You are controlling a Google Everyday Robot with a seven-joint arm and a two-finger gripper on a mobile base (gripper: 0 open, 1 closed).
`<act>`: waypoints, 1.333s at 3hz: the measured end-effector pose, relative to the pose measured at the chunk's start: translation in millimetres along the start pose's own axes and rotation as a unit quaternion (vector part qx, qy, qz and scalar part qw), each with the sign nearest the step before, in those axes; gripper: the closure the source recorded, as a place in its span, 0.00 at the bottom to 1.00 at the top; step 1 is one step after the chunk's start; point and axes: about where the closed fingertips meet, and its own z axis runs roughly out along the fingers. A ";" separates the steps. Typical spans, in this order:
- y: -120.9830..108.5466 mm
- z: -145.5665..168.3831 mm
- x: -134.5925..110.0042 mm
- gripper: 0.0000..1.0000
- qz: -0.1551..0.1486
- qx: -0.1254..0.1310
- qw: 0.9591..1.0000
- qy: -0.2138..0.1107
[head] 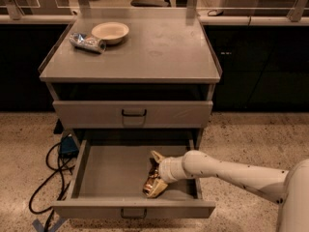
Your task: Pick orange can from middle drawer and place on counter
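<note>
The middle drawer is pulled out, with its grey front and dark loop handle toward me. The orange can, shiny orange-brown, lies tilted on the drawer floor at the right of centre. My gripper reaches in from the right on a white arm and sits right at the can, touching or enclosing it. The counter is the flat grey top of the cabinet above.
A pale round bowl and a silver-blue shiny cylinder lie at the counter's back left. The drawer above is closed. Dark cables and a blue box lie on the floor to the left of the cabinet.
</note>
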 end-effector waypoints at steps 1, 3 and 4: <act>-0.7 6.0 0.2 0.00 -0.007 -0.016 1.000 0.003; 3.0 27.7 6.5 0.15 -0.020 -0.063 0.998 0.005; 3.0 27.7 6.5 0.35 -0.020 -0.063 0.998 0.005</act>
